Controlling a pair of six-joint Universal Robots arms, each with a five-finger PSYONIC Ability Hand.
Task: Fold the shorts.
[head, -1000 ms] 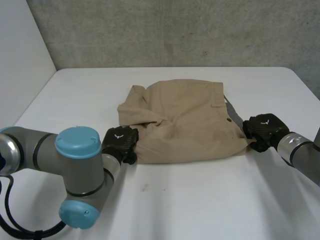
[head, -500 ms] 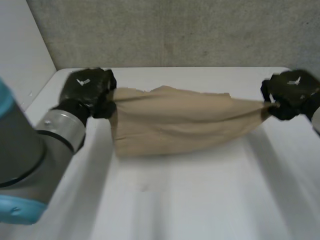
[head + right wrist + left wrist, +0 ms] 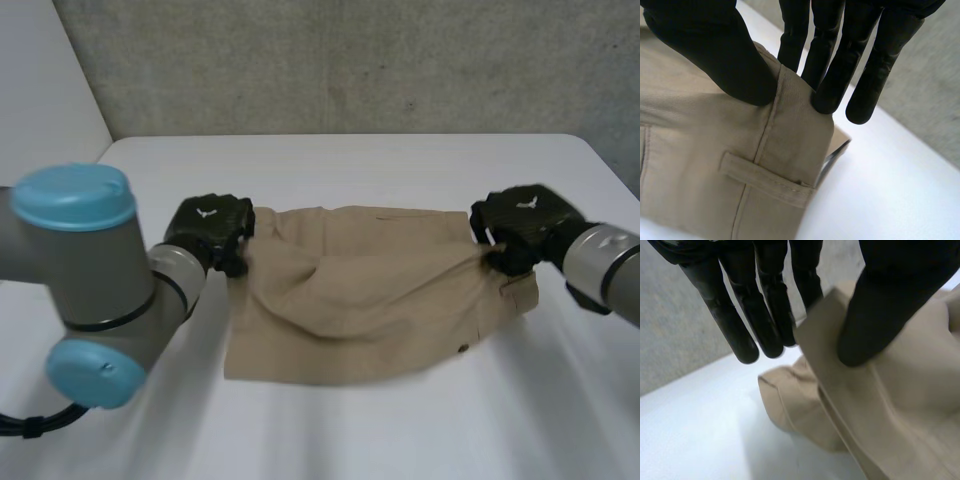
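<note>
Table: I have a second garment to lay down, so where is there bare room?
Bare table lies between the shorts and the back wall, and a wide strip runs in front of the shorts. Crowded: the middle, where the left hand and right hand pinch the shorts' two ends.

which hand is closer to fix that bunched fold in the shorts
Left, likely: the left hand pinches the shorts right beside the bunched fold; the right hand pinches the opposite, waistband end.

Looks like a robotics lab. Plain white worktop (image 3: 400, 160) against a rough grey concrete wall (image 3: 350, 60), robot arms (image 3: 90, 270) at it.
</note>
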